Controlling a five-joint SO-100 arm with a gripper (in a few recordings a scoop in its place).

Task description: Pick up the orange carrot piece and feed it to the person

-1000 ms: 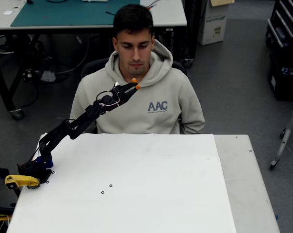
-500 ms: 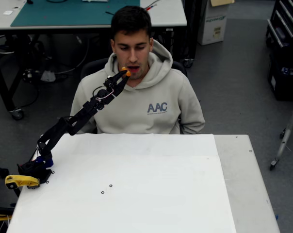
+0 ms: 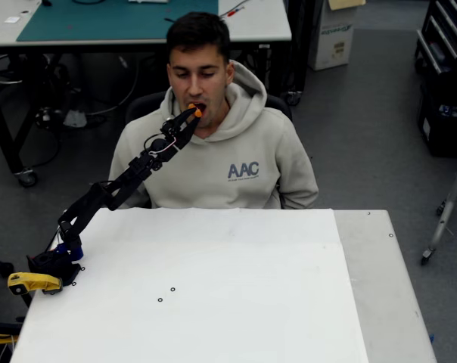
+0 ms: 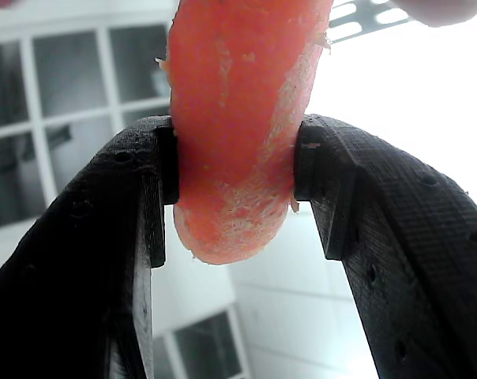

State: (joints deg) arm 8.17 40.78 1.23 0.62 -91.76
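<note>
The person sits behind the white table in a beige-grey hoodie, mouth open. My black arm reaches up from the table's left edge, and the gripper is shut on the orange carrot piece, which is at the person's open mouth. In the wrist view the carrot piece stands upright, clamped between the two black fingers, with ceiling and windows behind.
A yellow clamp part sits by the arm's base at the table's left edge. Behind the person stands a desk with a green mat. Shelving is at the right.
The gripper with the carrot piece moved a short way to the person's mouth. The person leaned in, opened the mouth, and the carrot tip now sits at the lips.
</note>
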